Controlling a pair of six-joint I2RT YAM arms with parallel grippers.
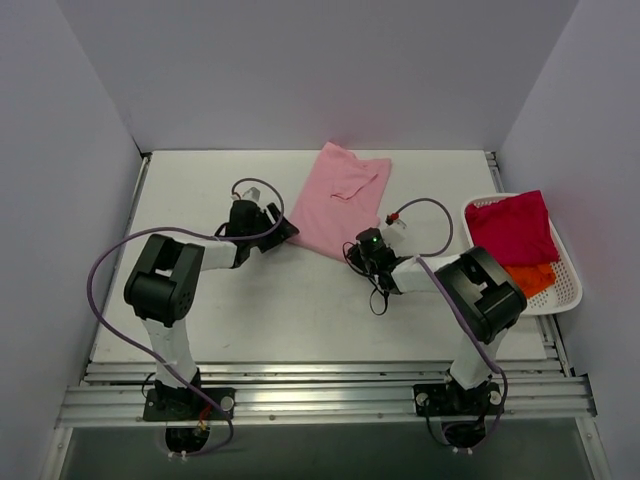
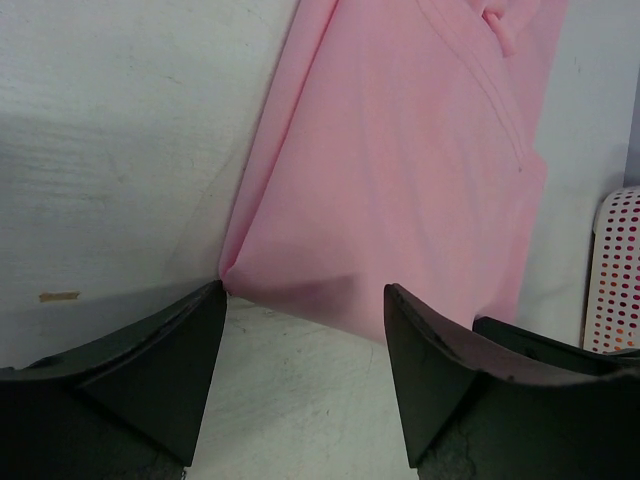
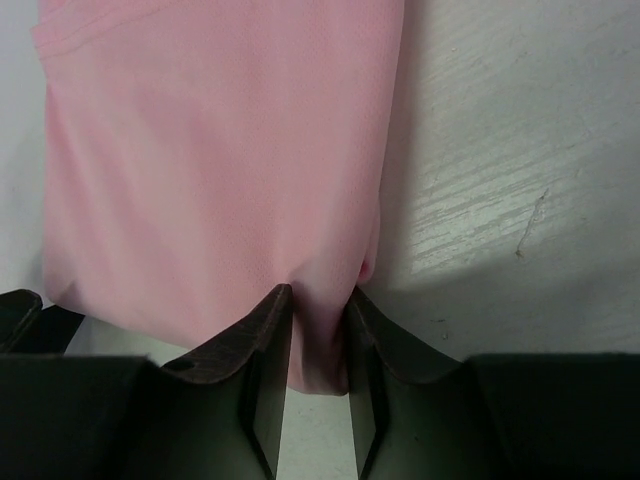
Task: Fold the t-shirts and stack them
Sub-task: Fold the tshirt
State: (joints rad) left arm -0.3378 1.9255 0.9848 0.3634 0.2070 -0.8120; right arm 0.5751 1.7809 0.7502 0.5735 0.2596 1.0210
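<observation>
The pink shirt (image 1: 338, 198) lies flat on the white counter (image 1: 300, 310), partly folded into a slanted oblong. A sleeve flap is turned over onto its top surface toward the far end. Both arms reach to its near edge, one at each near corner.

The left hand (image 1: 283, 232) sits at the shirt's near-left corner. In the left wrist view its two dark fingers (image 2: 150, 380) stand wide apart, open and holding nothing. The shirt's near hem runs across the gap between them, just beyond the tips. The pinched corner of the cloth lies right by the tip of the finger on that view's left, but whether the tip touches the cloth cannot be told.

The right hand (image 1: 362, 248) is at the shirt's near-right corner. In the right wrist view its fingers (image 3: 250, 350) are drawn close together with a narrow fold of the pink hem squeezed between them, so it is gripping the shirt. The cloth spreads away from the grip over the counter, flat but for a soft ridge rising at the pinch.

To the right of the pink shirt, well apart from it, a white perforated basket (image 1: 568, 295) rests at the counter's edge. A red shirt (image 1: 512, 228) lies bunched in it, and an orange shirt (image 1: 530, 278) shows under the red one's near side.
</observation>
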